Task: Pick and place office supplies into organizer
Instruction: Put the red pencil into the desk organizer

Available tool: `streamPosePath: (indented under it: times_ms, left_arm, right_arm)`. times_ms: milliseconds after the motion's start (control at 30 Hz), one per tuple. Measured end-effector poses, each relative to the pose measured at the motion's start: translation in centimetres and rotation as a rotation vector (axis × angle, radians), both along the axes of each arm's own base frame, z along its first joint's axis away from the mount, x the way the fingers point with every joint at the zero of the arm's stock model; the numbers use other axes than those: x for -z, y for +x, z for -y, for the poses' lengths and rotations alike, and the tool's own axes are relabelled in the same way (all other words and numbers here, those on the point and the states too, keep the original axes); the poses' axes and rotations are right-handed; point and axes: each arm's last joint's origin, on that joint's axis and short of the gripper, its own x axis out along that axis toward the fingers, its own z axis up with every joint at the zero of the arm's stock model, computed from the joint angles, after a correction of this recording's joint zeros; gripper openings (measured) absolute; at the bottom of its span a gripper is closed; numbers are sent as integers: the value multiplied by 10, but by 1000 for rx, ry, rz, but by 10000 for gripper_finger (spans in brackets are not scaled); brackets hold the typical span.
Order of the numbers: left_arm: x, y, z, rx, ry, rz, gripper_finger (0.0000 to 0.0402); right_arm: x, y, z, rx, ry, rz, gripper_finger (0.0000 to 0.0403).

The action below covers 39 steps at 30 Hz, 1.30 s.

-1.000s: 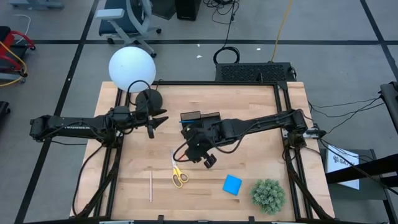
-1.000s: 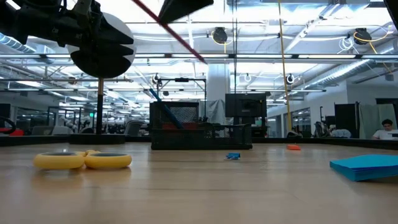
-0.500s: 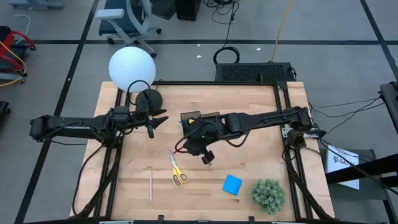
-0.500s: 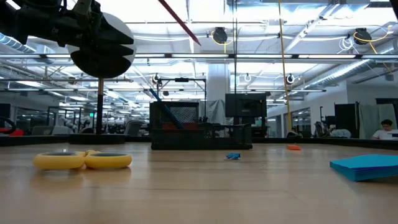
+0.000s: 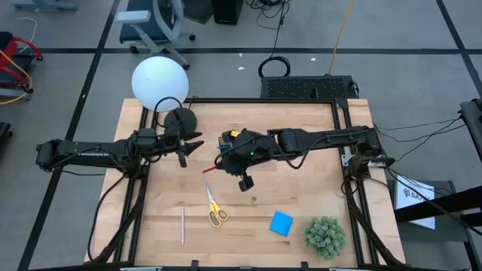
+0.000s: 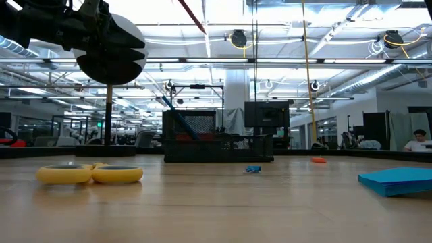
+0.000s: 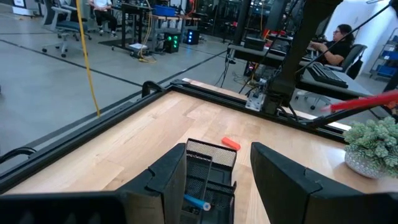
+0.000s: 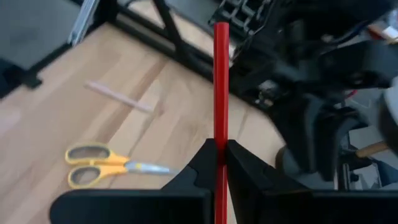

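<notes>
Right gripper (image 5: 228, 159) pinches a red pen (image 5: 210, 169) beside the organizer (image 5: 239, 141).

High view: left gripper (image 5: 194, 145) waits spread near the lamp base (image 5: 181, 119); scissors (image 5: 215, 206), pencil (image 5: 182, 226), notepad (image 5: 281, 223) lie on the table (image 5: 301, 188). Right wrist view: fingers (image 8: 205, 163) clamp the straight, upright pen.

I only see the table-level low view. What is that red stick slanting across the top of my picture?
Observer: It's a red pen, clamped in the robot's right hand.
Visitor: Where is that hand?
Observer: From above, it hangs right beside the black organizer, near the middle of the table.
Visitor: Is anything lying around that I can't see?
Observer: Yes, a pale pencil lies on the table, left of the yellow scissors.
</notes>
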Motion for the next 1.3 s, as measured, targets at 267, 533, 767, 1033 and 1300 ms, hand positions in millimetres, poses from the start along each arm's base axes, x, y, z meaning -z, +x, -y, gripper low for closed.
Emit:
streamPosePath:
  times_ms: [267,533,767,1033,1300]
  left_arm:
    - [-5,1,1,34,39,40,175]
    - [-18,1,7,102,143,159,175]
    - [-26,1,12,140,229,224,175]
    - [-35,-1,14,132,323,302,175]
    - [-42,-4,15,115,363,377,175]
  right_arm:
    - [-30,-12,14,70,80,128,18]
    - [-39,-12,25,114,134,191,18]
    - [-42,-10,31,142,165,224,18]
    - [-44,-9,38,163,177,254,18]
    - [-45,-9,44,166,151,260,18]
